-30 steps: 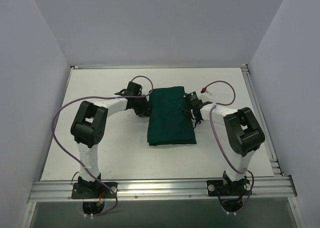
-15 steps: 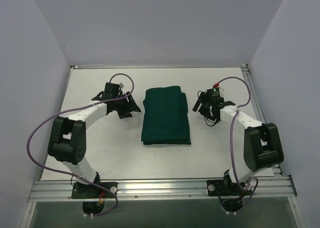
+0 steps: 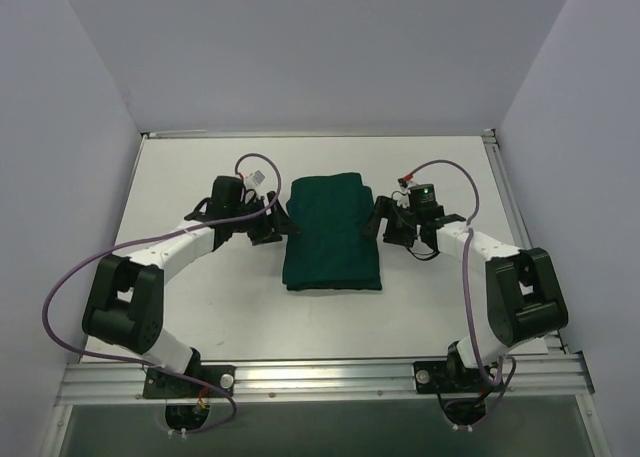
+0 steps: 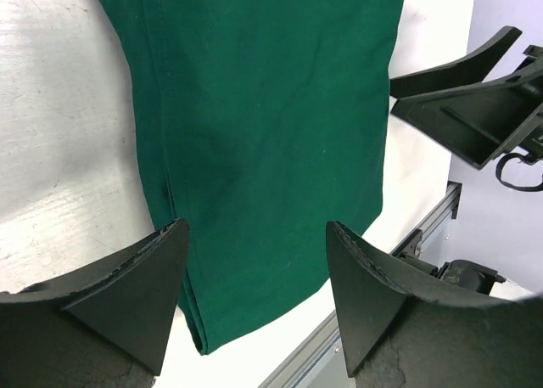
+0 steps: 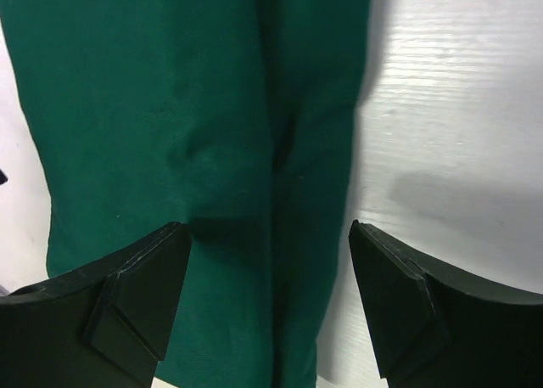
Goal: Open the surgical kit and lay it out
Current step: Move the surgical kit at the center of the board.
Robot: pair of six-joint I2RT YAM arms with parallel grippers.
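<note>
The surgical kit (image 3: 332,232) is a folded dark green cloth bundle lying flat in the middle of the white table; nothing inside it shows. My left gripper (image 3: 278,222) is at the bundle's left edge, jaws open, nothing between them. In the left wrist view the green cloth (image 4: 271,116) fills the space past my open left gripper (image 4: 257,231). My right gripper (image 3: 378,224) is at the bundle's right edge, also open and empty. Its wrist view has the cloth's long fold (image 5: 212,125) under the open right gripper (image 5: 269,228).
White walls close in the table (image 3: 200,297) on three sides. An aluminium rail (image 3: 320,372) runs along the near edge, and a metal strip (image 3: 515,227) lines the right side. Purple cables (image 3: 70,277) loop off both arms. The right gripper's fingers (image 4: 475,108) show in the left wrist view.
Both grippers opened and swung away from the bundle, then came back in to its left and right edges. The bundle now lies slightly further left.
</note>
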